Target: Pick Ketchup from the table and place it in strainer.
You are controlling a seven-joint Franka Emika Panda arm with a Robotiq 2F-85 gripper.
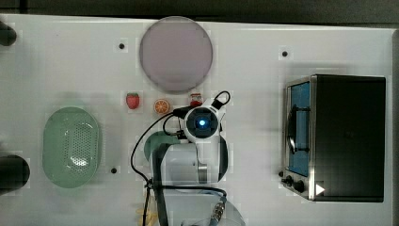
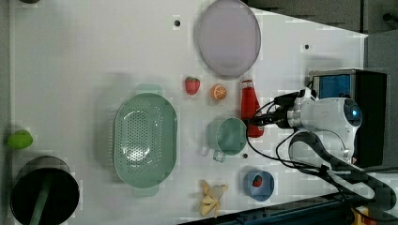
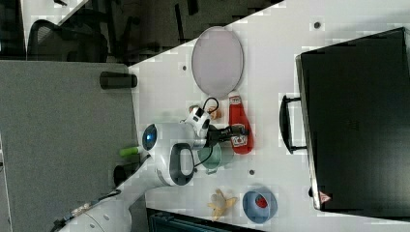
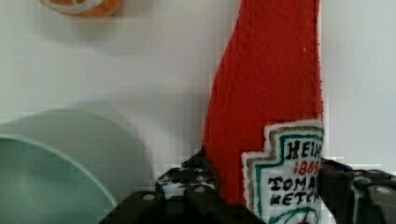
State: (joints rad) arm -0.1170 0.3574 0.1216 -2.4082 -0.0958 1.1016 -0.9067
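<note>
White table (image 2: 94, 56); Ketchup (image 2: 249, 110) close beside green cup (image 2: 227, 136).

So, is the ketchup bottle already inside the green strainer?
No, the ketchup bottle lies on the table beside the green cup, apart from the strainer.

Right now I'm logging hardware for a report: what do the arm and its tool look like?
A glossy white jointed arm with dark grey joint bands and a round blue-lit cap. Black cables loop along it. The tool is black, with screw-studded fingers.

Ketchup (image 1: 195, 99) (mostly) under arm
</note>
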